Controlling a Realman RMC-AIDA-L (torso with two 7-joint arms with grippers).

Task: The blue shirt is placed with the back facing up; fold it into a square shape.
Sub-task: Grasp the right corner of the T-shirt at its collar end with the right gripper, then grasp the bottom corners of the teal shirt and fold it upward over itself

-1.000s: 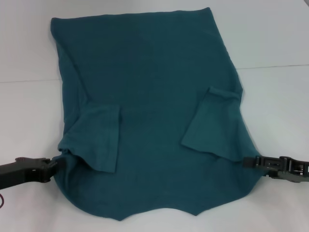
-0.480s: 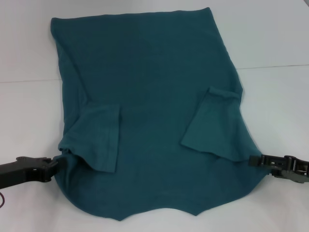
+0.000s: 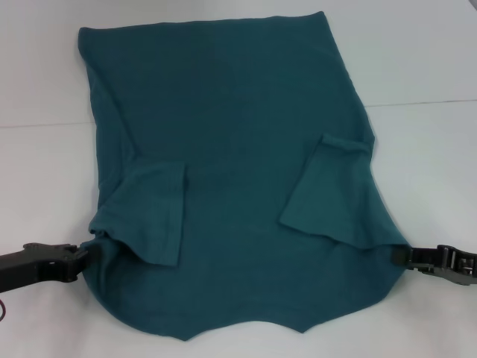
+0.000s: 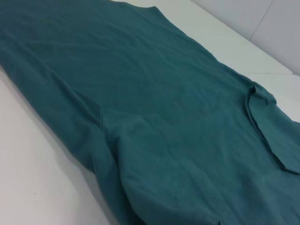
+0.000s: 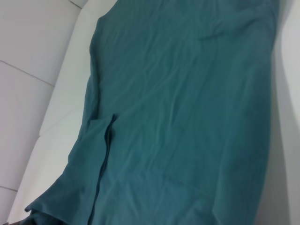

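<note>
Lying flat across the white bench (image 3: pixel 425 149), the large dark teal-blue soft fabric short-sleeved shirt (image 3: pixel 238 134) shows its plain side in the head view, with both sleeves folded inward onto the body and the hem at the far end. At the shirt's near left shoulder edge, the left tool (image 3: pixel 80 255) touches the cloth where it bunches slightly; it is clamped on the fabric. At the shirt's near right shoulder edge, the right tool (image 3: pixel 402 256) meets the fabric rim; whether it has a grip on it cannot be told. Nothing else lies beside the shirt on the bench.

From the left wrist view, the shirt (image 4: pixel 154 117) fills most of the picture, rumpled near the camera, with the opposite folded sleeve lying on it and bare bench (image 4: pixel 33 183) alongside.

From the right wrist view, the shirt (image 5: pixel 187 117) stretches away over the bench (image 5: pixel 42 56), a folded sleeve edge forming a dark crease.
</note>
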